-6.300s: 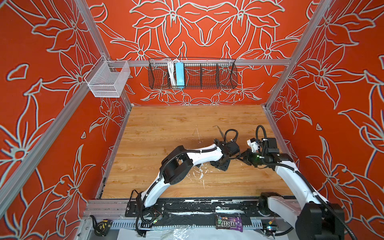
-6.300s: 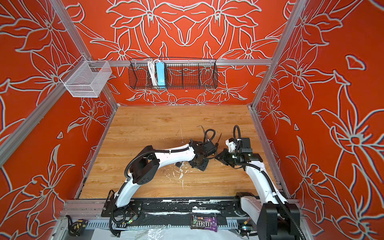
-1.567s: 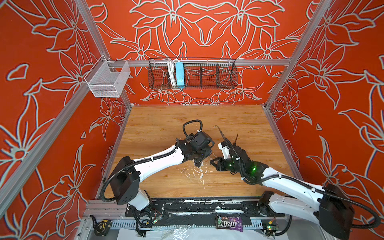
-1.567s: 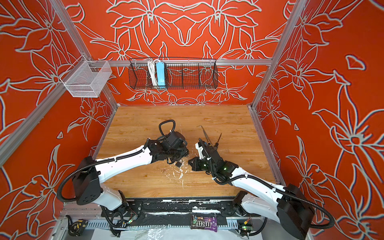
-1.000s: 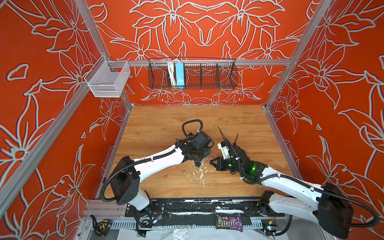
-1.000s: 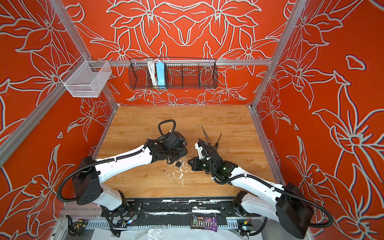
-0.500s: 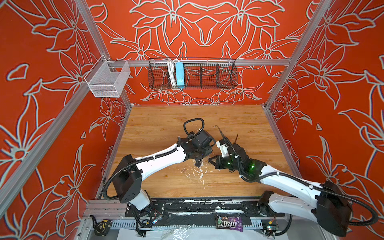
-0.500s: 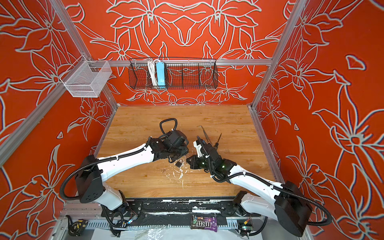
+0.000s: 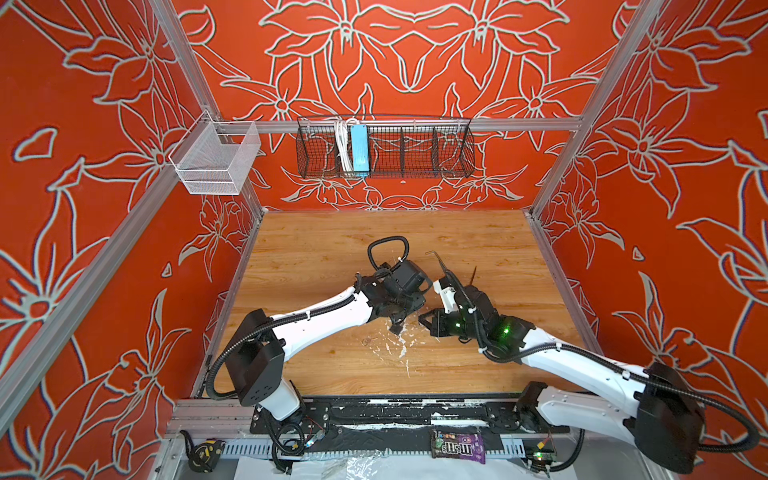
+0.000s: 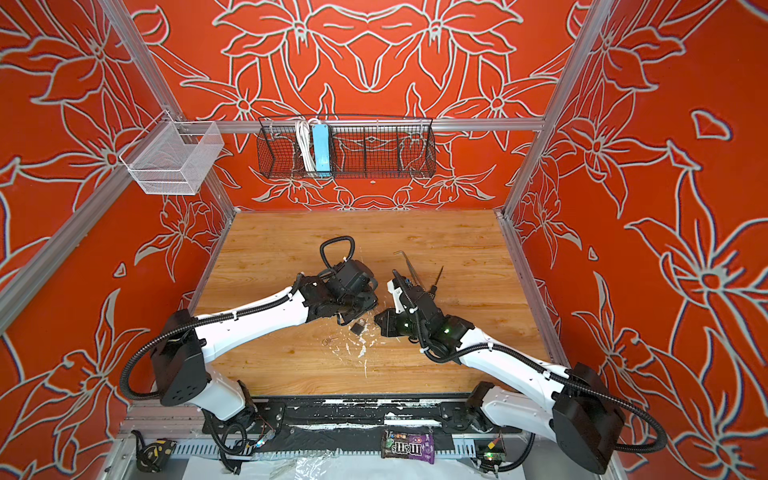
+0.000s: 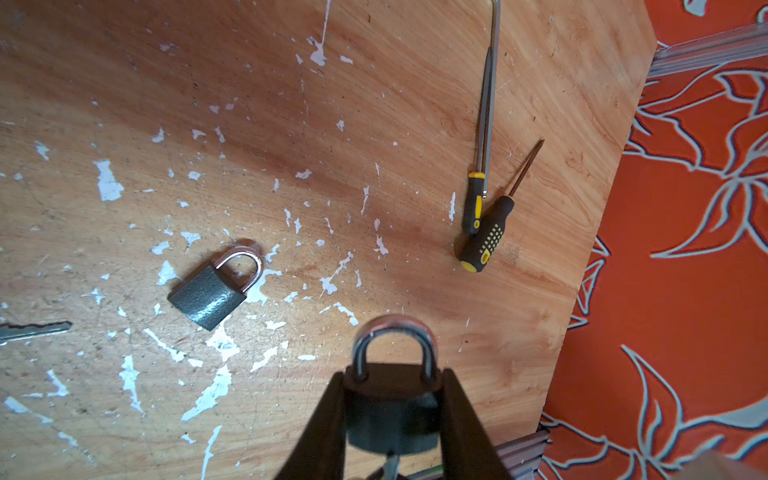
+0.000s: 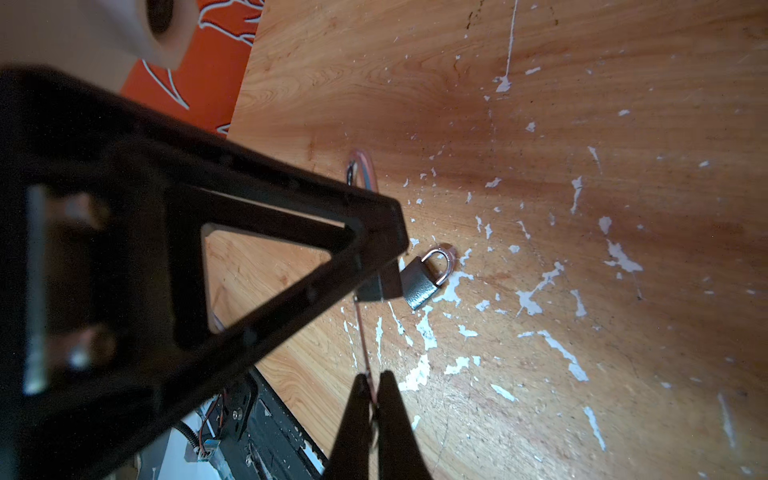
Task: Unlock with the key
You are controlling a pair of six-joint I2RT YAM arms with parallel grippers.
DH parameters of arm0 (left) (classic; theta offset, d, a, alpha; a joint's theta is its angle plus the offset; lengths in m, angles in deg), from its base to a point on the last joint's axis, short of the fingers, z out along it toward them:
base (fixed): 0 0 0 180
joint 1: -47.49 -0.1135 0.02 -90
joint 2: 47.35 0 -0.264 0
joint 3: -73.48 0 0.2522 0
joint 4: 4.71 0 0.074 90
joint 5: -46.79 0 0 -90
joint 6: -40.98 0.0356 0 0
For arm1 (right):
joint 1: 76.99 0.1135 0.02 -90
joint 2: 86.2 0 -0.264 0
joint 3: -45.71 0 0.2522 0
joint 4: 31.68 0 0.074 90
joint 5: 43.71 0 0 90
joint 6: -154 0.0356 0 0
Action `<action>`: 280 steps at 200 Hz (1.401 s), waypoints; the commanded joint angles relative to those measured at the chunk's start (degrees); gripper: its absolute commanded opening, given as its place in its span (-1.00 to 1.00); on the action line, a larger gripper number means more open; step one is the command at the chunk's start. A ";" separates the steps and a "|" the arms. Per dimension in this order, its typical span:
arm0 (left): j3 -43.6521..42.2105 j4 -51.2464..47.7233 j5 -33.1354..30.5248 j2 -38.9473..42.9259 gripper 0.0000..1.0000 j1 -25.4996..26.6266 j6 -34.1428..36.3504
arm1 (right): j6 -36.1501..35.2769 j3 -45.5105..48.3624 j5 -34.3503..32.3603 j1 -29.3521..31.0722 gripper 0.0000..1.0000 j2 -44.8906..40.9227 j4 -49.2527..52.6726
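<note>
Near the middle of the wooden surface (image 9: 332, 249), the two arms meet with their tips almost touching.

1. Left pincer (image 11: 393, 378): narrowed onto the dark padlock (image 11: 390, 411). The body is clamped between both fingers. The shackle is closed and points away from the wrist. The lock is held clear of the wood.
2. Right pincer (image 12: 373, 380): pinched tight on the key (image 12: 362, 332). The blade, seen edge-on, runs from the tips up to the underside of the held lock. Whether it sits inside the keyhole cannot be told.
3. Grey padlock (image 11: 208, 297): lying flat on the surface just beside the pincers, shackle closed, touched by neither.
4. Spare key (image 11: 35, 331): flat on the wood, near the grey padlock.
5. Short screwdriver (image 11: 484, 241) and long screwdriver (image 11: 473, 208): black and yellow handles, touching each other. A hex key (image 11: 493, 83) lies alongside the long shaft.
6. Black wire basket (image 9: 384, 153): hung on the rear wall. A white mesh basket (image 9: 216, 162) hangs at the left corner.
7. Sweets packet (image 9: 457, 446): on the front rail.
</note>
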 commanded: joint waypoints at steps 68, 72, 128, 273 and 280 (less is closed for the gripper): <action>0.30 0.84 -0.21 0.65 -1.00 0.18 -0.09 | -3.02 -1.98 -0.38 -0.25 -1.00 -0.72 3.39; 0.23 1.00 -0.21 0.70 -1.00 0.16 -0.11 | -3.17 -2.22 -0.27 -0.25 -1.00 -0.49 3.48; -0.06 1.28 0.15 0.80 -1.00 0.21 -0.08 | -3.18 -3.08 -1.14 -1.16 -1.00 0.17 4.22; 0.80 0.38 1.29 -0.04 -1.00 0.25 1.61 | -3.17 -4.46 1.78 -2.71 -1.00 0.56 3.55; 0.89 -0.16 1.00 -0.12 -1.00 0.29 1.84 | -3.05 -4.59 2.30 -3.12 -1.00 0.51 3.57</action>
